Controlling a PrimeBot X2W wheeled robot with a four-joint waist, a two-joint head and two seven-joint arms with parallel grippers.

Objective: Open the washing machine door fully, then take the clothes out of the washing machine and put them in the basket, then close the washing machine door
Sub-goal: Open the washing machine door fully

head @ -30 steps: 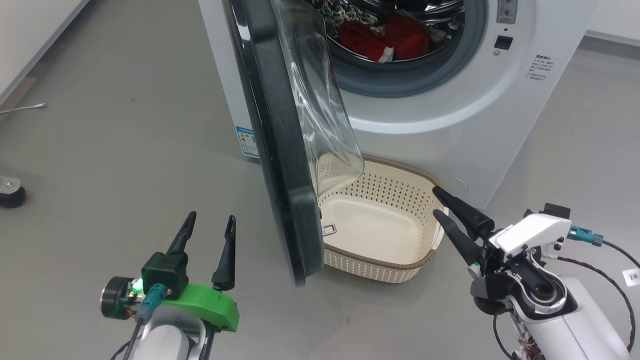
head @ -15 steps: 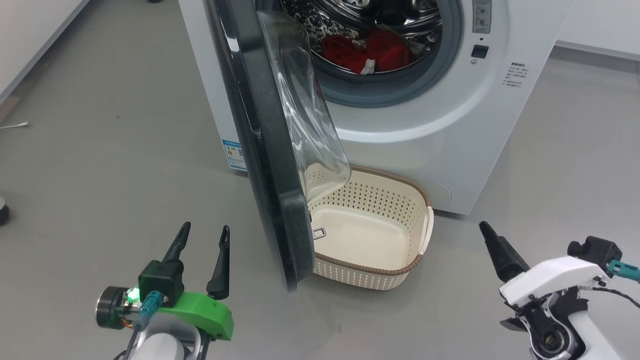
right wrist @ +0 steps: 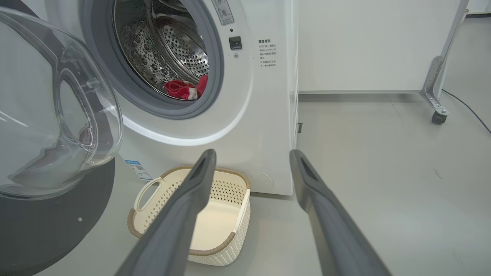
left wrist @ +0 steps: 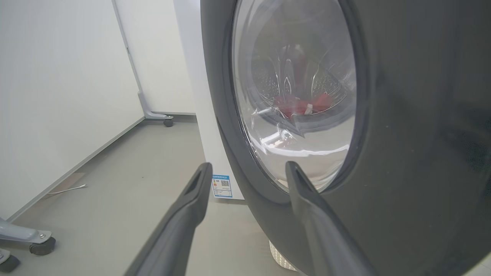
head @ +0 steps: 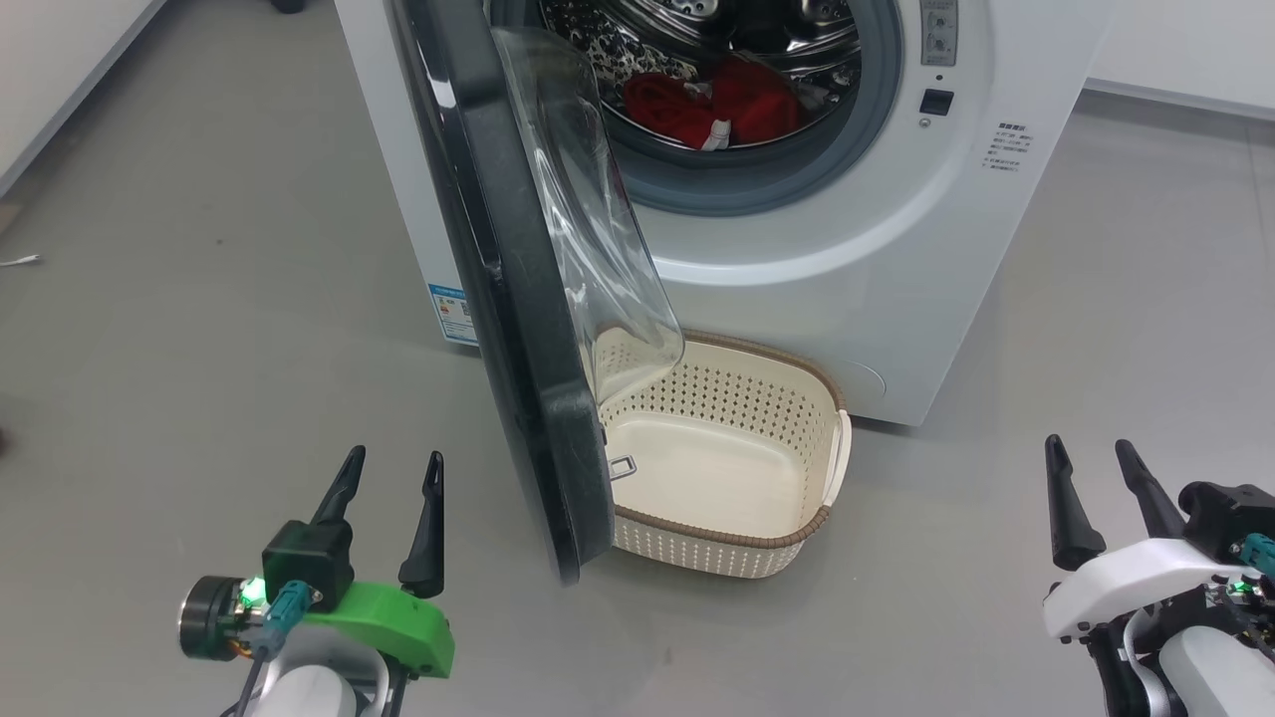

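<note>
The white washing machine [head: 847,249] stands ahead with its black door [head: 508,299] swung out edge-on toward me, glass bowl [head: 588,219] facing right. Red clothes [head: 712,100] lie in the steel drum; the right wrist view has the clothes [right wrist: 184,89] low in the drum. The cream basket [head: 717,533] sits empty on the floor below the opening, partly behind the door. My left gripper [head: 395,456] is open, left of the door's lower edge; in its wrist view the left gripper [left wrist: 248,165] faces the door [left wrist: 414,115]. My right gripper [head: 1087,445] is open, right of the basket.
The drum's shiny, perforated steel wall is behind the red clothes. A blue label [head: 448,311] is on the machine's side. A white cable [head: 15,261] lies on the grey floor at far left. A wheeled stand leg [right wrist: 435,96] is at the right, another caster [left wrist: 40,245] at the left.
The right gripper has drawn back from the basket's right rim to the lower right, its fingers now pointing up. The head camera has shifted, so the machine sits lower and further left.
</note>
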